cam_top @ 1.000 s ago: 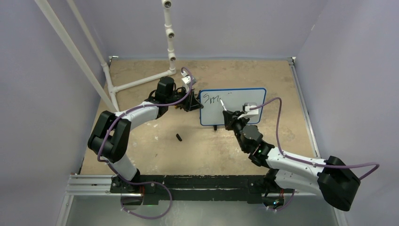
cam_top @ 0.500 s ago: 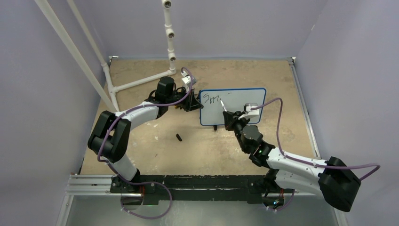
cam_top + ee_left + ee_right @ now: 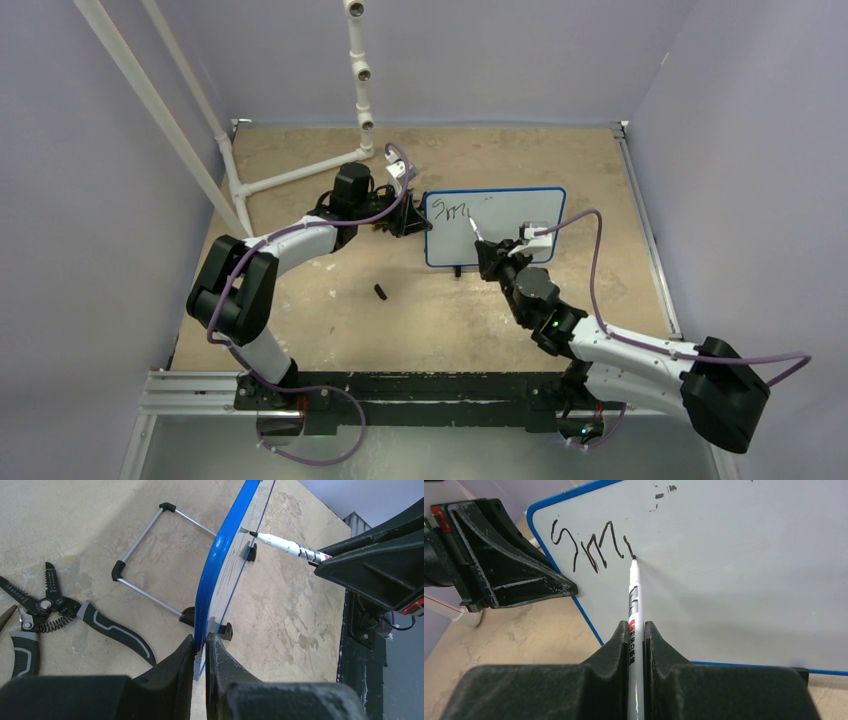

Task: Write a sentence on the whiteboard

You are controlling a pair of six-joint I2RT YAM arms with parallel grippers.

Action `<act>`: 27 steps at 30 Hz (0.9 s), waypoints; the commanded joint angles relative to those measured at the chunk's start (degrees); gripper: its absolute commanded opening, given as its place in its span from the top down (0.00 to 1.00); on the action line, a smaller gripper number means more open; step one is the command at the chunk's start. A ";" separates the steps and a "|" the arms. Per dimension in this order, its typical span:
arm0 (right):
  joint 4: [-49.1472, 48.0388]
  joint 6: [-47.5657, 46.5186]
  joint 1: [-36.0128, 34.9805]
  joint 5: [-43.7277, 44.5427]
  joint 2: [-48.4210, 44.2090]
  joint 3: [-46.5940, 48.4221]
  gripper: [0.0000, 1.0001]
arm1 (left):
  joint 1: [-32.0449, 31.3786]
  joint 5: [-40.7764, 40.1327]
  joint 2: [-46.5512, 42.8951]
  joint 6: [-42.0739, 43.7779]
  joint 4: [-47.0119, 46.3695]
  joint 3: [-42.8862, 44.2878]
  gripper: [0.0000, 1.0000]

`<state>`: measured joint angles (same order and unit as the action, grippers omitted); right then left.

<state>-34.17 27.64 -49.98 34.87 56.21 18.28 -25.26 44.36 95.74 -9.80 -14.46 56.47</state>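
The whiteboard (image 3: 500, 205) stands on its feet just above the middle of the top view, on the tan table (image 3: 600, 170). The left gripper (image 3: 200, 647) is pressed together on the blue frame at the board's left edge. The right gripper (image 3: 636, 630) pinches a white marker (image 3: 633, 592). Its black tip touches the board at the end of the sentence (image 3: 584, 547), which reads "Sm" plus a short stroke in the board's upper left corner. Wire strippers (image 3: 55, 615) lie at the left of the left wrist view.
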 commanded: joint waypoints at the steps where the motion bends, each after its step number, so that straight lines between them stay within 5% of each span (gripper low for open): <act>1: -0.69 -1.02 -0.29 0.10 -3.34 -0.77 1.00 | -0.32 0.25 -0.73 1.06 -0.27 1.72 1.00; 27: -6.28 -9.66 -0.30 -0.79 -0.03 3.59 1.00 | -0.32 0.20 -0.56 1.12 -0.15 1.76 1.00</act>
<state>-37.36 19.59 -49.98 34.74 55.40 19.42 -25.26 44.42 95.74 -9.80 -14.41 56.47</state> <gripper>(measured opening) 0.122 0.103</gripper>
